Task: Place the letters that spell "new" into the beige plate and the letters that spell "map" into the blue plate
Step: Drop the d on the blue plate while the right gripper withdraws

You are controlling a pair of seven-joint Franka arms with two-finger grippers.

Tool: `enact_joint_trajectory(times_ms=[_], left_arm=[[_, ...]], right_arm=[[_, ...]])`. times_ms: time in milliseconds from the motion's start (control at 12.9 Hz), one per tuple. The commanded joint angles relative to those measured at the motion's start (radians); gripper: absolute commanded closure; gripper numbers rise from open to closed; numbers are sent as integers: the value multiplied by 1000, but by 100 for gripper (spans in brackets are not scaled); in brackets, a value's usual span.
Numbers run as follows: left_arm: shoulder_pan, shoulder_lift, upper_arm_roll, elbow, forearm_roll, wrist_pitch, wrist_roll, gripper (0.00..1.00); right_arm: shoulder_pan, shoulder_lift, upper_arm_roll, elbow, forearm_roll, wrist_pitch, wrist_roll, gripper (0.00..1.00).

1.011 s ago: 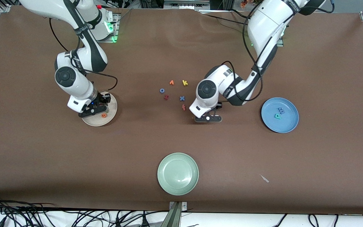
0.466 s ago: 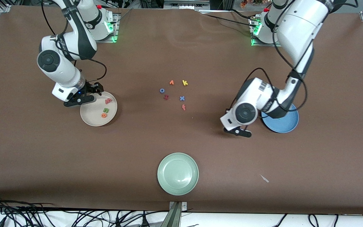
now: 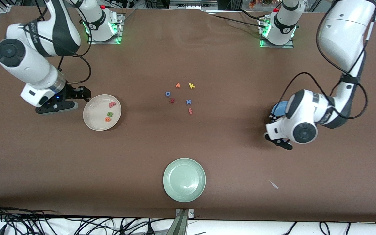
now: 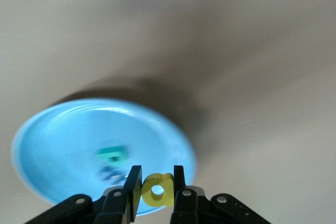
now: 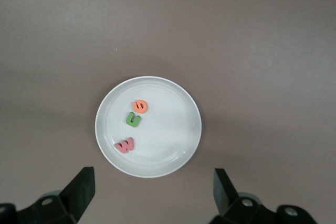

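Observation:
The beige plate [image 3: 93, 115] lies toward the right arm's end of the table and holds the pinkish-red w [image 3: 112, 104], green n [image 3: 109, 114] and orange e [image 3: 107, 119]. My right gripper [image 3: 57, 106] hangs open and empty beside it. In the right wrist view the beige plate [image 5: 168, 129] shows the w [image 5: 125, 145], n [image 5: 133, 119] and e [image 5: 139, 106] in front of the right gripper [image 5: 152, 190]. My left gripper [image 4: 157, 174] is shut on the yellow p [image 4: 157, 190] at the rim of the blue plate [image 4: 63, 135], which holds the teal a [image 4: 111, 155] and blue m [image 4: 107, 171]. The left arm hides most of the blue plate [image 3: 278, 107].
A pale green plate [image 3: 184, 179] lies near the front edge. Loose letters lie mid-table: orange v [image 3: 177, 85], yellow k [image 3: 191, 86], blue o [image 3: 167, 93], dark red h [image 3: 172, 100], blue x [image 3: 188, 101] and a red one [image 3: 190, 111]. A small scrap [image 3: 274, 185] lies beside the green plate.
My right gripper has opened and drawn away from the beige plate, uncovering the w and n. My left arm has swung from the loose letters to the blue plate, gripper shut.

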State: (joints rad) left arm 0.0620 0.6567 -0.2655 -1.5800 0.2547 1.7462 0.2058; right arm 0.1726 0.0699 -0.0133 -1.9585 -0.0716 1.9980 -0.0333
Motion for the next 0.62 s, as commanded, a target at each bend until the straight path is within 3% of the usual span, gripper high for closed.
enact_joint_trajectory(times_ms=[0,78,155,233,311,544], left_arm=[[33,-6,-11,-35,63,-1,96,88],[44,1,-11,-52,76,16,96,86],[45,10,-11,-57,90,24,96,64],[44,14,-11,-52,95,19,98,12],[45,8,-11,-43,95,6,96,0],[45,-14,-12,21,86,-92,83,0]], right_arm=[[-5,8,-5,149,7,-152,-3,0],[-5,13,-19,198,15,-207,-3,0],[-5,14,-33,248,36,-250,-3,0],[-5,14,-42,292,58,-295,-3,0],[-5,13,-57,321,62,-332,-2,0],[-5,11,-128,365,76,-387,-3,0]])
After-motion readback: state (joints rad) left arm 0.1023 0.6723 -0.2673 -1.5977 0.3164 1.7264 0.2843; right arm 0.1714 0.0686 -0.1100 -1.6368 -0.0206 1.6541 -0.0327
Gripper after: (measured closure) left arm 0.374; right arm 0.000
